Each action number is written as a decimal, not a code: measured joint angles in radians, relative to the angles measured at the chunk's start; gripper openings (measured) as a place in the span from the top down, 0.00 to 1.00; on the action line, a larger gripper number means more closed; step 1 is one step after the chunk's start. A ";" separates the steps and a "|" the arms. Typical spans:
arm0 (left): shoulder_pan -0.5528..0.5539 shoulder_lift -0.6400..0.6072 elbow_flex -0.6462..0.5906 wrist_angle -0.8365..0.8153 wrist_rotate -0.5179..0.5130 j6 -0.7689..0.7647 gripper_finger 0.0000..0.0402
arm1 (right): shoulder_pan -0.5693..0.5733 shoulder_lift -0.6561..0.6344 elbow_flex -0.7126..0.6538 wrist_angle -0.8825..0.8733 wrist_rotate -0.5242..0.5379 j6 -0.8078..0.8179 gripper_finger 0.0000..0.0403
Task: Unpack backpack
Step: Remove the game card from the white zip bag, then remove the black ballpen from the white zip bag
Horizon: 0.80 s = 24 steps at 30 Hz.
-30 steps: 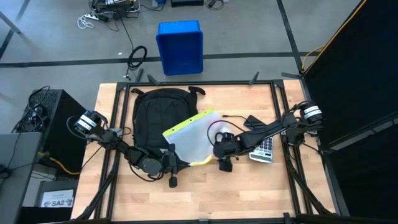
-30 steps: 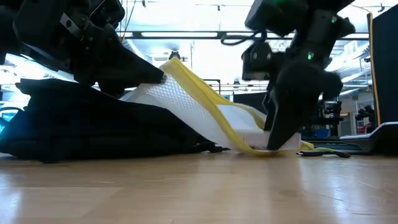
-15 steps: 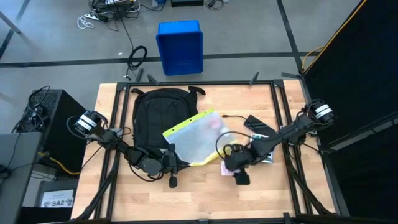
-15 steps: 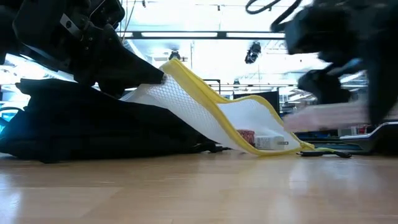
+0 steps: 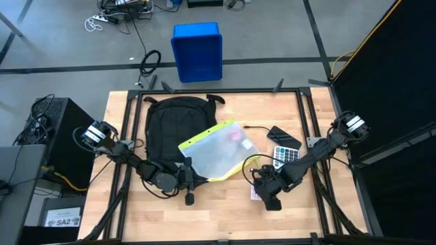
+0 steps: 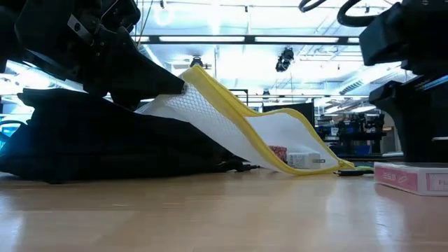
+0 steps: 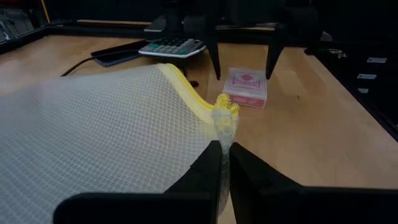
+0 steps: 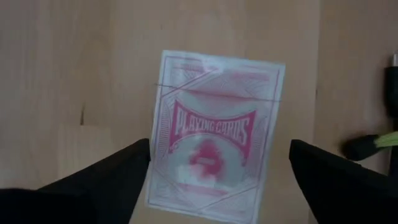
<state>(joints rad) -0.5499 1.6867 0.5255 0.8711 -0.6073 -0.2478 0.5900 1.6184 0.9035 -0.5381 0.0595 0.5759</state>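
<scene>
Two grippers work: the left gripper (image 7: 224, 163) pinches the mesh pouch (image 5: 216, 151) lying half on the backpack (image 5: 170, 129), at the table's rear left; the right gripper (image 8: 217, 171) hangs spread wide over the playing cards (image 8: 213, 138).

A white mesh pouch with a yellow zip edge (image 5: 214, 151) lies near the middle of the wooden table (image 5: 218, 218), holding small items that show through its netting, one of them reddish. A pink box of playing cards (image 8: 211, 165) lies flat on the bare wood, apart from the pouch. Farther off on the table sit a grey calculator (image 5: 286, 155) and, just beside it, a dark flat device (image 5: 283, 137) with a thin cable. On the floor beyond the table stands a blue plastic bin (image 5: 197, 52), with a coiled black cable (image 5: 150, 62) beside it
</scene>
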 joint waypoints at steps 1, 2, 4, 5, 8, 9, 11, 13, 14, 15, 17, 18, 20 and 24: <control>0.000 0.000 0.000 0.000 0.000 0.000 1.00 | 0.000 0.000 0.000 -0.001 -0.005 0.000 0.09; 0.000 0.000 0.000 0.000 0.000 0.000 1.00 | 0.000 0.000 0.000 -0.002 -0.008 -0.001 0.08; 0.000 0.000 0.000 0.000 0.000 0.000 1.00 | -0.003 0.000 0.000 0.000 -0.011 -0.013 0.08; 0.000 0.000 0.000 0.000 0.000 0.000 1.00 | -0.008 0.000 0.000 0.004 -0.010 -0.028 0.08; 0.000 0.000 0.000 0.000 0.000 0.000 1.00 | -0.023 0.000 0.000 0.045 0.027 -0.074 0.11; 0.000 0.000 0.000 0.000 0.000 0.000 1.00 | -0.030 0.000 0.000 0.065 0.042 -0.095 0.13; 0.000 0.000 0.000 0.000 0.000 0.000 1.00 | -0.046 0.000 0.000 0.117 0.070 -0.135 0.16; 0.000 0.000 0.000 0.000 0.000 0.000 1.00 | -0.069 0.000 0.000 0.171 0.102 -0.173 0.19; 0.000 0.000 0.000 0.000 0.000 0.000 1.00 | -0.083 0.000 0.000 0.196 0.122 -0.197 0.20; 0.000 0.000 0.000 0.000 0.000 0.000 1.00 | -0.095 0.000 0.000 0.221 0.143 -0.220 0.22; 0.000 0.000 0.000 0.000 0.000 0.000 1.00 | -0.121 0.000 0.000 0.265 0.178 -0.276 0.25; 0.000 0.000 0.000 0.000 0.000 0.000 1.00 | -0.134 0.000 0.000 0.282 0.183 -0.313 0.27; 0.000 0.000 0.000 0.000 0.000 0.000 1.00 | -0.164 0.000 0.000 0.304 0.184 -0.394 0.31; 0.000 0.000 0.000 0.000 0.001 0.000 1.00 | -0.224 0.000 0.000 0.318 0.197 -0.527 0.42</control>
<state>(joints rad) -0.5495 1.6867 0.5254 0.8711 -0.6061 -0.2478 0.3656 1.6180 0.9031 -0.2199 0.2570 0.0485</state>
